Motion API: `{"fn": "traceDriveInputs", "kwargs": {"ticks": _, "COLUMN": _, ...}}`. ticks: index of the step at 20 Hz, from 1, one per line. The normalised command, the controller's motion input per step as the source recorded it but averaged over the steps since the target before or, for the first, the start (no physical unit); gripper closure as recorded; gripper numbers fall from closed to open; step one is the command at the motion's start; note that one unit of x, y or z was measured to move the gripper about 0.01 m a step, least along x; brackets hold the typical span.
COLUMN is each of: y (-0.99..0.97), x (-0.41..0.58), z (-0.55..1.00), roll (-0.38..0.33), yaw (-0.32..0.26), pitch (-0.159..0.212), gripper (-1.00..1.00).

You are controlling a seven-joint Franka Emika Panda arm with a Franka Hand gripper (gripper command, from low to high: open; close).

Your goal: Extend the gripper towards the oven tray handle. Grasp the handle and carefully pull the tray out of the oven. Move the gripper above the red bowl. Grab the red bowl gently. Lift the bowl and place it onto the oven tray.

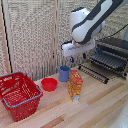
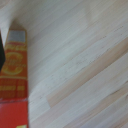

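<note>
Exterior view: tray [image 1: 106, 61] juts out leftward.

Oven [image 1: 113, 54] is getting cut off at the exterior view's right edge; gripper [image 1: 75, 59] fingers too small to read; wrist view blurry, carton [image 2: 13, 80] running off-frame.

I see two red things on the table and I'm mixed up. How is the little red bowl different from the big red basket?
The red bowl is small, round and shallow; the red basket is much bigger, boxy and deeper. The bowl has solid sides; the basket has mesh sides with holes and a blue rim. The bowl sits near the blue cup; the basket sits farther to the exterior view's left. Both are red, open-topped and rest on the wooden table.
</note>
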Motion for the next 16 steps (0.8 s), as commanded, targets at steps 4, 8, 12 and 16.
{"fn": "traceDriveInputs", "kwargs": {"ticks": 4, "y": 0.54, "x": 0.372, "z": 0.00, "roll": 0.092, "yaw": -0.137, "pitch": 0.118, "gripper": -1.00}}
{"fn": "traceDriveInputs", "kwargs": {"ticks": 8, "y": 0.55, "x": 0.454, "z": -0.01, "roll": 0.097, "yaw": -0.116, "pitch": 0.070, "gripper": -1.00}}
{"fn": "traceDriveInputs", "kwargs": {"ticks": 12, "y": 0.59, "x": 0.473, "z": -0.02, "roll": 0.108, "yaw": -0.090, "pitch": 0.013, "gripper": -1.00}}
{"fn": "traceDriveInputs", "kwargs": {"ticks": 16, "y": 0.47, "x": 0.565, "z": -0.19, "roll": 0.090, "yaw": -0.065, "pitch": 0.008, "gripper": -1.00}}
